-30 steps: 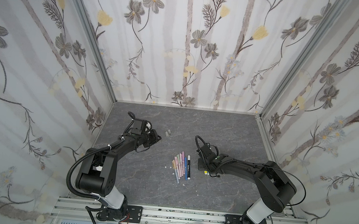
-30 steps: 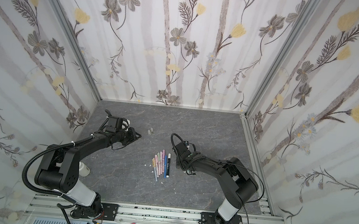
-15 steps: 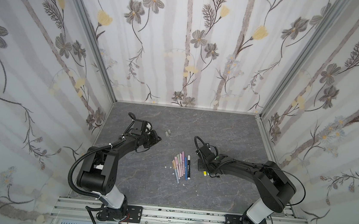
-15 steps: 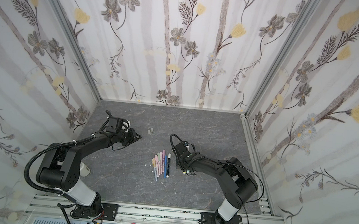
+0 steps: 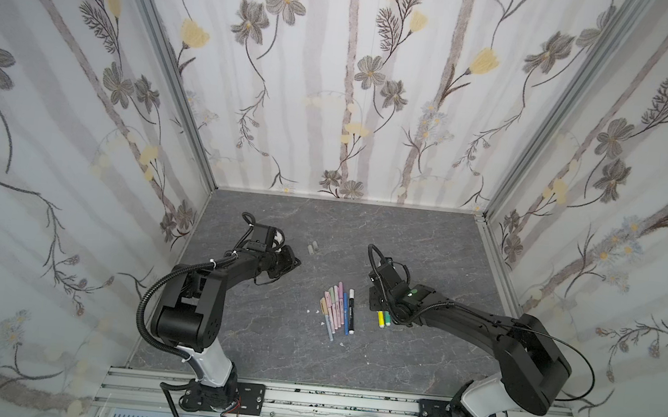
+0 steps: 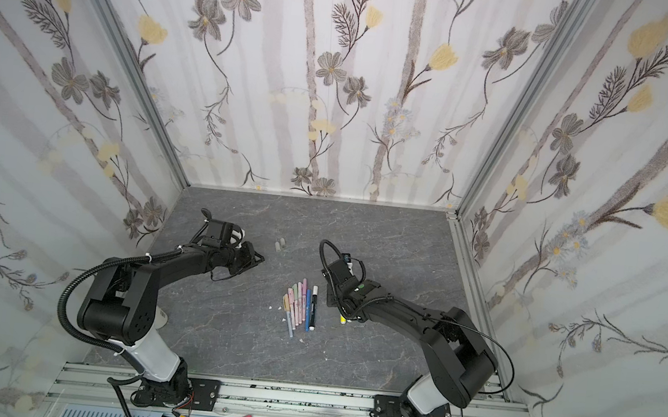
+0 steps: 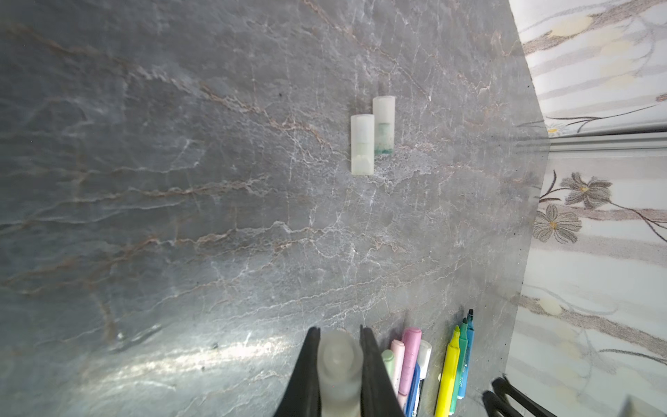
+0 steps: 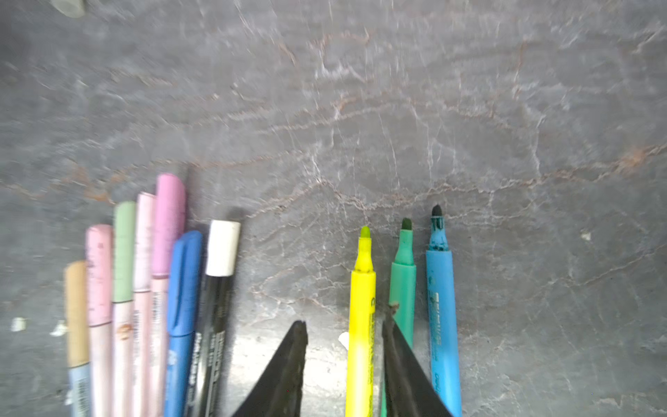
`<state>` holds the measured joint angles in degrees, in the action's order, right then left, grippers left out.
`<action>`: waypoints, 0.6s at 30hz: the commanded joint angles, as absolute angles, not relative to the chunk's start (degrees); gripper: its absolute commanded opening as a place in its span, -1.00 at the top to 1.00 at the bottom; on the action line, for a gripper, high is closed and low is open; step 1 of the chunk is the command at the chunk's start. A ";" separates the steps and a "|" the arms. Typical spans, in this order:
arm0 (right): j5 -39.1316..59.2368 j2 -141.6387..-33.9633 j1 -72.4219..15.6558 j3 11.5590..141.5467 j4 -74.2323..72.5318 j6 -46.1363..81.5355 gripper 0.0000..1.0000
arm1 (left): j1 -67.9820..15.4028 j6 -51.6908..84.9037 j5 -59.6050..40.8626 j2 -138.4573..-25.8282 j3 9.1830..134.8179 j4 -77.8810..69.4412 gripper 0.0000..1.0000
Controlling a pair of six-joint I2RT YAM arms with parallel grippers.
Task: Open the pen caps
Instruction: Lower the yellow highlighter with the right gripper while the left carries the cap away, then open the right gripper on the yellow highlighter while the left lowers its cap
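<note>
My left gripper (image 7: 339, 330) (image 5: 291, 262) is shut on a frosted whitish pen cap (image 7: 339, 364), held low over the table. Two more loose pen caps (image 7: 362, 144) (image 5: 312, 248) (image 6: 280, 245) lie side by side beyond it. Three uncapped pens lie in a row: yellow (image 8: 361, 325), green (image 8: 403, 260), blue (image 8: 442, 289). My right gripper (image 8: 343, 325) (image 5: 377, 301) is open, its fingers standing either side of the yellow pen, which rests on the table. Several capped pens (image 8: 144, 270) (image 5: 337, 308) (image 6: 301, 304) lie bunched between the two arms.
Small white flecks (image 8: 18, 324) (image 5: 308, 310) dot the grey marbled table (image 5: 425, 243). Flowered walls close in the back and both sides. A metal rail (image 5: 326, 403) runs along the front edge.
My right gripper's jaws have spread apart and let go of the yellow pen, which now lies beside the green and blue ones. The left arm has barely moved.
</note>
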<state>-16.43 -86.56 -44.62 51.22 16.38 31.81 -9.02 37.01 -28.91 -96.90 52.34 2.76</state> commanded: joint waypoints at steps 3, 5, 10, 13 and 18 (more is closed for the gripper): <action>-16.88 -83.33 -44.65 52.29 16.29 30.04 0.22 | -8.99 36.19 -28.83 -101.36 55.71 0.05 1.00; -16.48 -82.68 -44.65 52.38 16.74 30.03 0.22 | -8.96 36.22 -28.68 -102.84 57.14 -0.13 1.00; -15.81 -80.99 -44.69 51.53 16.55 30.14 0.22 | -8.91 36.12 -27.60 -107.78 61.89 -0.09 1.00; -15.84 -80.54 -44.65 51.16 16.61 29.98 0.22 | -8.95 36.33 -27.71 -110.76 64.17 -0.15 1.00; -15.89 -80.59 -44.65 50.38 16.40 29.84 0.22 | -8.94 36.80 -27.73 -113.54 65.69 -0.88 0.91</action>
